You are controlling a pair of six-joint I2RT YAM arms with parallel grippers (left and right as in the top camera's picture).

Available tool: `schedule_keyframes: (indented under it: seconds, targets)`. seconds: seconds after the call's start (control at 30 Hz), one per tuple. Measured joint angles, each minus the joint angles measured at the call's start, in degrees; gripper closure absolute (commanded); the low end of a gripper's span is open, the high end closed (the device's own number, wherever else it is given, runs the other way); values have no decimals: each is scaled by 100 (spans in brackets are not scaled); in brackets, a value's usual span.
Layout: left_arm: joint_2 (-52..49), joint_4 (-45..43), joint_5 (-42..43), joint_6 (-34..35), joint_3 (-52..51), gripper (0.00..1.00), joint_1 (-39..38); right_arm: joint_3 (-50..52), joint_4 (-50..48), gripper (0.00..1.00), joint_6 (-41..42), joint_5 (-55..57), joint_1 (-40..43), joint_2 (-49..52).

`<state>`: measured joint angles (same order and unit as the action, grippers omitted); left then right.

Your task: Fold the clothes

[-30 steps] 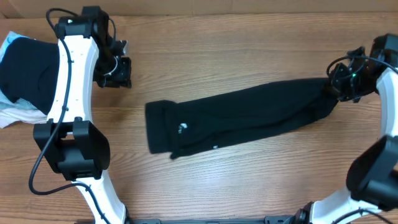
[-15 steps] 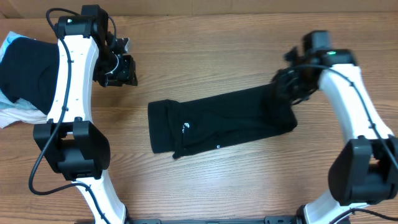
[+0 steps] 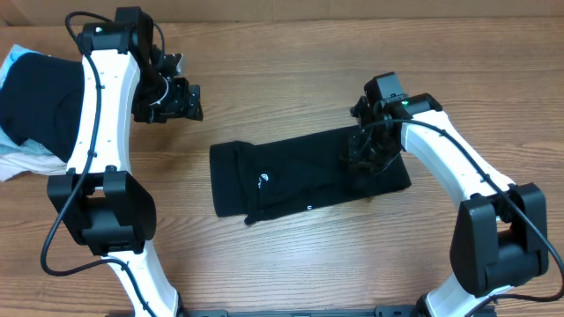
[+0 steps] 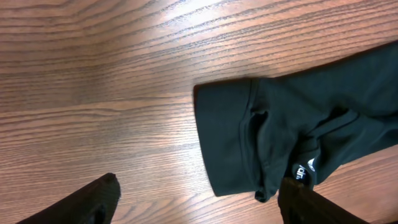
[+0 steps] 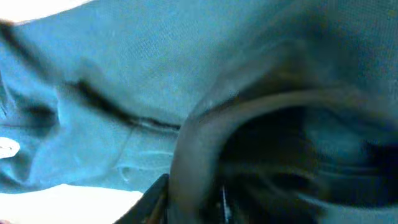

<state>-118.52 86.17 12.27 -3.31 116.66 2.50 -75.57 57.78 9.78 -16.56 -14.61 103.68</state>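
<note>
A black T-shirt [image 3: 291,176] lies folded into a long strip on the wooden table, with a small white mark [image 3: 263,181] near its left end. My right gripper [image 3: 363,154] is opening and letting go of the shirt's right end over the strip's right part. In the right wrist view, blurred fabric [image 5: 124,81] fills the frame up to the jaws. My left gripper [image 3: 181,99] is open and empty, hovering above and left of the shirt. In the left wrist view its fingers [image 4: 99,193] stand wide apart over bare wood, with the shirt's left end [image 4: 249,137] ahead.
A pile of other clothes sits at the far left edge, a black garment [image 3: 35,106] on top of white and pale blue ones [image 3: 18,158]. Bare wood table [image 3: 291,70] surrounds the shirt.
My right gripper has carried the shirt's right end leftward from the table's right edge, so the strip is much shorter. My left gripper has edged slightly right.
</note>
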Motion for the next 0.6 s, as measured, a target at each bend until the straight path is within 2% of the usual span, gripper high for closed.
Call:
schedule_keyframes:
  seconds: [0.1, 0.17, 0.2, 0.27, 0.3, 0.33, 0.6]
  targets:
    - [0, -68, 9, 37, -236, 4, 0, -140, 28, 59, -70, -7, 79, 0]
    - [0, -221, 37, 63, -575, 4, 0, -232, 33, 51, -221, -96, 160, -17]
    - [0, -286, 83, 83, -739, 4, 0, -249, 33, 51, -330, -179, 199, -50]
    - [0, -520, 236, 105, -1145, 1, 0, -249, 76, 61, -518, -260, 254, -131]
    - [0, -621, 326, 125, -1325, 0, 0, -251, 90, 79, -573, -247, 262, -177]
    - [0, -721, 426, 142, -1508, 0, 0, -254, 107, 88, -557, -229, 264, -210]
    - [-2, -1110, 949, 146, -2662, 0, 0, -260, 498, 90, 662, 970, 485, -160]
